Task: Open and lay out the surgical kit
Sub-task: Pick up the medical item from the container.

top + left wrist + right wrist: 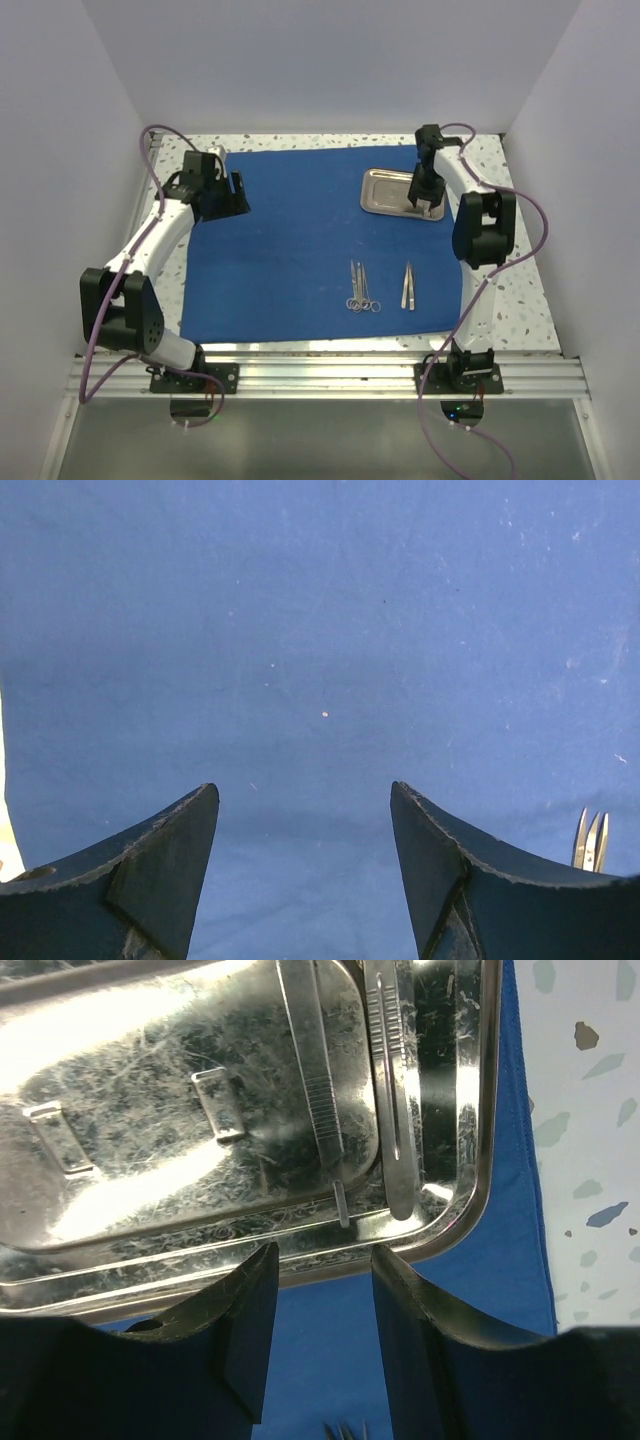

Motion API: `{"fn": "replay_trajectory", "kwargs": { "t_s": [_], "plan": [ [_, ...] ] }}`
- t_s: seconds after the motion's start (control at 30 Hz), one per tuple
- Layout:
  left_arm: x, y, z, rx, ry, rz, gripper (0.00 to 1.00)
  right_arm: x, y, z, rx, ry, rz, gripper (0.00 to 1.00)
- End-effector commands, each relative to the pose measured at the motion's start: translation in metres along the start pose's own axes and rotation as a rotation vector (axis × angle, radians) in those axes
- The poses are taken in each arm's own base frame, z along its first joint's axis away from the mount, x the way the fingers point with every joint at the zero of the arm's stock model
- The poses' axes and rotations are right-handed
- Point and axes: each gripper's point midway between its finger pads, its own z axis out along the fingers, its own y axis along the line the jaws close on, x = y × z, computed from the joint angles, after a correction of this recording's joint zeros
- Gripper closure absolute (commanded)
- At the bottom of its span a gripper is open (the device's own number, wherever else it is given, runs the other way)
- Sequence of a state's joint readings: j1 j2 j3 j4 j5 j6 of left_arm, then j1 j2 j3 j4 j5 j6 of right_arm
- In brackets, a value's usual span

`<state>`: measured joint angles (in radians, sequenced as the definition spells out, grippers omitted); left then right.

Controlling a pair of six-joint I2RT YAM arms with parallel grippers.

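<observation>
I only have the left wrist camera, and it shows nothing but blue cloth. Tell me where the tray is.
Observer: The tray sits on the far right part of the cloth, with the right gripper closing at its edge.
Operator: List what's inside it.
Observer: Ridged tweezers and a flat slotted handle lie near its right end.
Operator: Report what's already laid out.
Observer: Ring-handled tools lie side by side on the cloth's near part, with a pair of tweezers to their right.

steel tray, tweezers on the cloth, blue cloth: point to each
steel tray [385, 190]: top view, bare left floor
tweezers [408, 287]: top view, middle of the shaft
blue cloth [290, 230]: top view, bare centre
</observation>
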<state>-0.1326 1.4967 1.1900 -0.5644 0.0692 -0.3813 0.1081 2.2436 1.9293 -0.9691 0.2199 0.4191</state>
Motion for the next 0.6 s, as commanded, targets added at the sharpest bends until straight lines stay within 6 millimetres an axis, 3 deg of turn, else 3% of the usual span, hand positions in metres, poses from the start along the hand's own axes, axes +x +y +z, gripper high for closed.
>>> {"fn": "replay_trajectory", "kwargs": {
  "t_s": [0.0,0.4,0.57],
  "plan": [
    [-0.017,0.0,-0.004,-0.01,-0.031,0.014,0.27,0.005,-0.009,0.015,0.031,0.021,0.016,0.55],
    [-0.016,0.004,-0.003,-0.036,-0.014,0.011,0.27,0.013,-0.015,0.043,0.035,0.064,0.024,0.65],
    [-0.014,0.006,-0.006,-0.048,-0.005,0.009,0.27,0.018,-0.015,0.058,0.03,0.085,0.026,0.74]
  ]
}}
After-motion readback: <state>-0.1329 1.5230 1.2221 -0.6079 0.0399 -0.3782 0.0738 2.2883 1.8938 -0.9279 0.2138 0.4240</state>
